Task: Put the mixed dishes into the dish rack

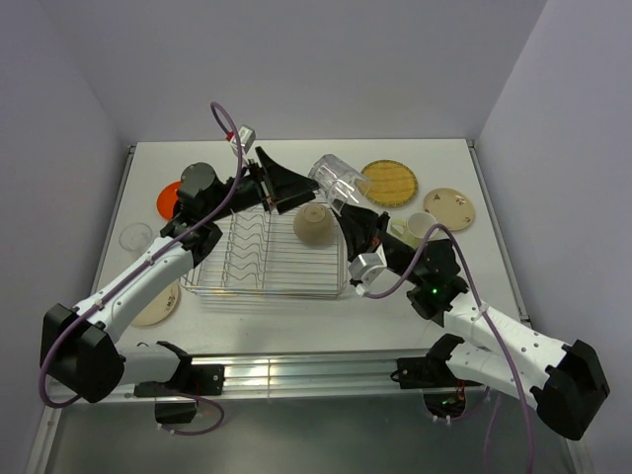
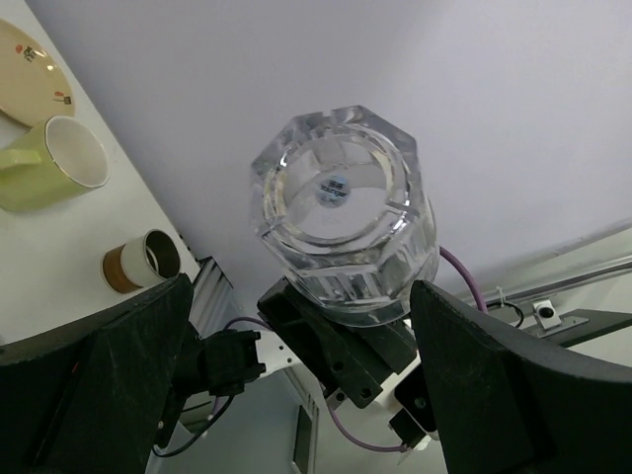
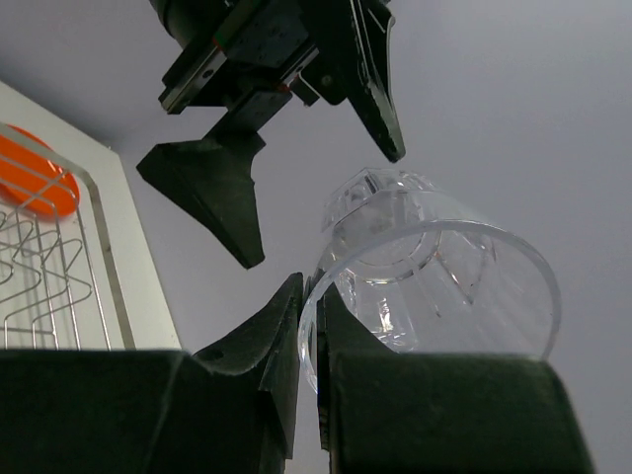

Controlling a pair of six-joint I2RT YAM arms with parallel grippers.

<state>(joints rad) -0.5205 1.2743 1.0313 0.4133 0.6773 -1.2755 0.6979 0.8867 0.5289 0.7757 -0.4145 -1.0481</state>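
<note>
My right gripper (image 1: 348, 205) is shut on the rim of the clear plastic cup (image 1: 338, 181) and holds it tilted in the air above the far right corner of the dish rack (image 1: 240, 286). In the right wrist view the fingers (image 3: 281, 331) pinch the cup's rim (image 3: 434, 286). My left gripper (image 1: 284, 190) is open just left of the cup. Its jaws stand wide to either side of the cup's base (image 2: 341, 212) without touching it. A beige bowl (image 1: 314, 224) lies upside down in the rack.
On the table lie a yellow woven plate (image 1: 389, 181), a tan plate (image 1: 449, 206), a pale green mug (image 1: 413, 229), an orange plate (image 1: 168, 200) behind the left arm, a cream plate (image 1: 158, 306) and a small clear dish (image 1: 136, 237). A brown cup (image 2: 140, 261) stands by the mug.
</note>
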